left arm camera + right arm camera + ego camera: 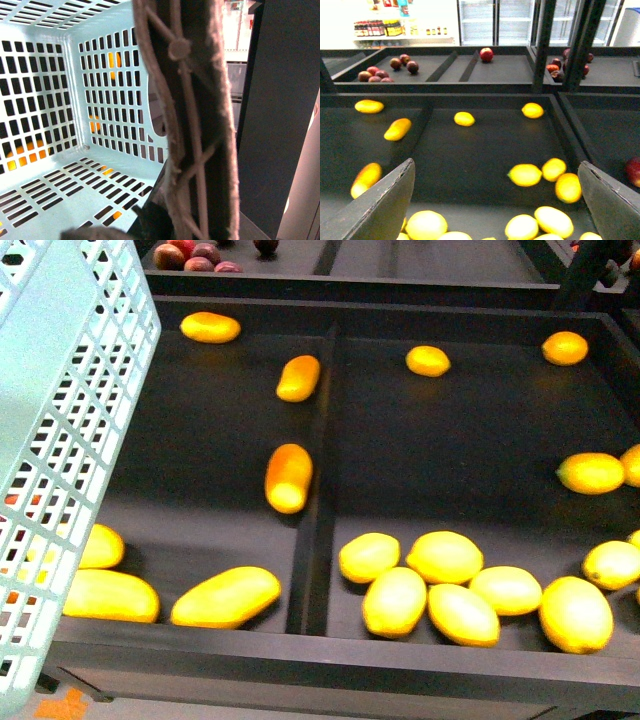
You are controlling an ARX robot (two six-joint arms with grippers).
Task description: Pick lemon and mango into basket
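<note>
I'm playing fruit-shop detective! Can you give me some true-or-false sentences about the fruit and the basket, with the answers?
The basket is on the left in the front view. True.
Many lemons lie together in the right compartment. True.
The right gripper holds a lemon. False: it is open and empty.
The basket already has fruit inside. False: its visible inside is bare; the mangoes lie in the left compartment.

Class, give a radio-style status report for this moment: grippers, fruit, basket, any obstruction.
Right gripper open, empty, over lemons. Left gripper hidden; basket handle fills its view, basket bare inside. Mangoes untouched in left compartment. No obstruction seen.
</note>
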